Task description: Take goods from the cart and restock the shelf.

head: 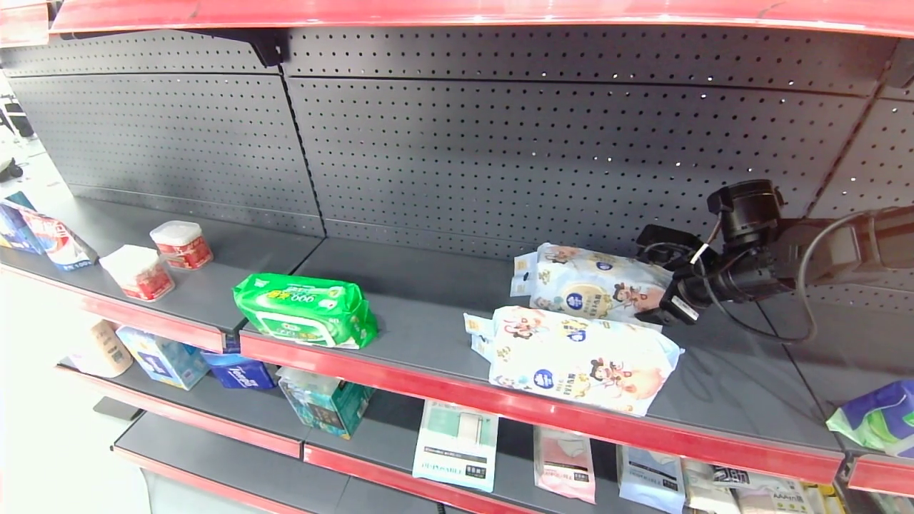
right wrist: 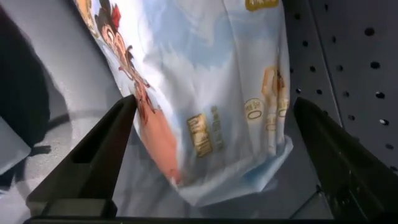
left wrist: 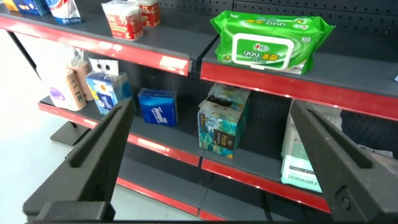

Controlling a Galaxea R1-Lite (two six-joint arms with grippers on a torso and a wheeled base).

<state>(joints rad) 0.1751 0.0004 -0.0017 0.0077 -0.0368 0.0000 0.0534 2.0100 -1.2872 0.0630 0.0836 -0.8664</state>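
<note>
Two white baby-wipe packs with cartoon prints lie on the grey shelf board (head: 428, 285). The rear pack (head: 596, 285) sits near the pegboard wall, and the front pack (head: 582, 357) lies at the red front lip. My right gripper (head: 660, 303) is at the rear pack's right end. Seen from the right wrist, this gripper (right wrist: 211, 162) is open, its fingers straddling the pack (right wrist: 205, 93) with gaps on both sides. My left gripper (left wrist: 211, 162) is open and empty, held in front of the lower shelves, below a green wipes pack (left wrist: 270, 40).
The green wipes pack (head: 307, 308) lies at the shelf's front edge. Two white-and-red tubs (head: 161, 258) and boxes (head: 43, 239) stand further left. A green-blue pack (head: 878, 417) sits far right. Tissue boxes (head: 325, 403) and flat packets (head: 457, 442) line the lower shelves.
</note>
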